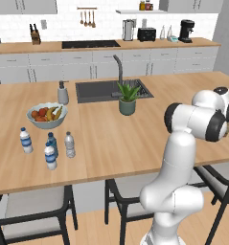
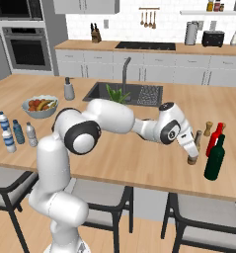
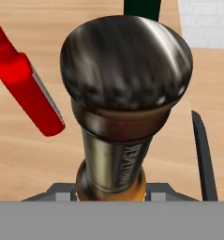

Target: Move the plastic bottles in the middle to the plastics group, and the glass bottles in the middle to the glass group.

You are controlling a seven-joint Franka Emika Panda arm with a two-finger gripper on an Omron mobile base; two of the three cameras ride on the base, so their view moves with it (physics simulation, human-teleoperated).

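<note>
1. Brown amber bottle (image 3: 125, 108) upright in the gripper (image 2: 191, 153), jaws clamped on its body (dark cap toward the hand camera).
2. It stands on the island counter (image 2: 139, 158), just beside the red bottle (image 2: 216, 138) and dark green bottle (image 2: 215, 158).
3. Four small water bottles (image 1: 50, 149) cluster near the fruit bowl (image 1: 47, 115), well apart.

A kitchen; sink (image 1: 111, 91) in the island, oven (image 2: 28, 48), hob (image 1: 90, 44).

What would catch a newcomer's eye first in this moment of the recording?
The white arm reaches far right across the island counter, its gripper closed on the brown bottle beside the red bottle and the dark green bottle. At the counter's left end, four small water bottles stand near the fruit bowl.
</note>
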